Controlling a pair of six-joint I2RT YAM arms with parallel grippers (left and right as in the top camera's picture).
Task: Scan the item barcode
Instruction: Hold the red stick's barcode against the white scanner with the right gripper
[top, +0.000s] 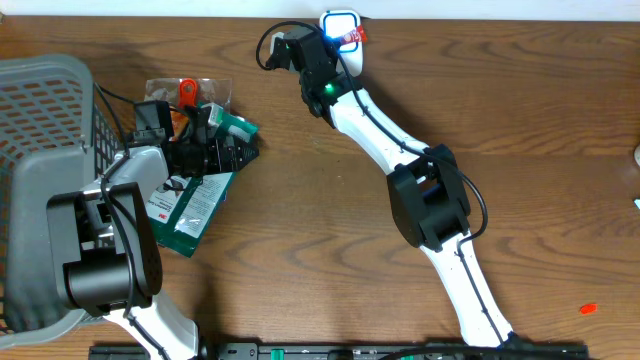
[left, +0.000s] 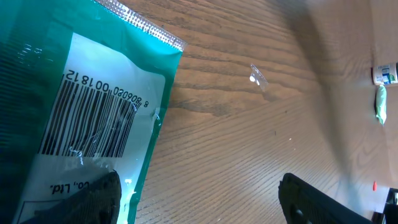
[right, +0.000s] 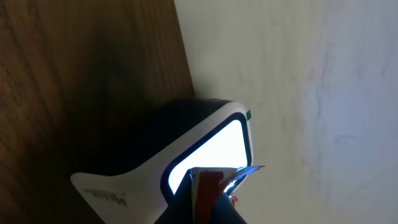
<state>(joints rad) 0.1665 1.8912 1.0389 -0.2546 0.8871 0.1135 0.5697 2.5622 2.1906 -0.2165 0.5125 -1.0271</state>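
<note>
Far left on my wooden table (top: 300, 220) stands the grey mesh basket (top: 40, 110), with my left arm's dark base in front of it. Just right of the basket, my left gripper (left: 199, 205) hangs over a small heap of packets with its jaws spread wide and nothing between them. In my left wrist view one dark finger (left: 93, 199) overlaps the white barcode label (left: 99, 118) of a green foil packet (top: 195, 210), and the other is over bare wood. I cannot tell whether the first finger touches the label. The packet lies flat, label up. Just behind it lies a clear packet with an orange piece inside (top: 187, 92).

Right of centre, my right arm reaches from the near edge up to the far edge of the table. My right gripper (top: 335, 45) is clenched on a small red-and-white sachet (right: 208, 180), which sticks out past the fingertips. The sachet is held up right against the lit window of the white barcode scanner (right: 211, 143). The scanner stands at the table's far edge by the pale wall, its window glowing white with a blue rim. I cannot tell whether sachet and window touch.

Far right, near the front edge, a tiny red scrap (top: 587, 308) lies on the wood, well apart from everything else.
</note>
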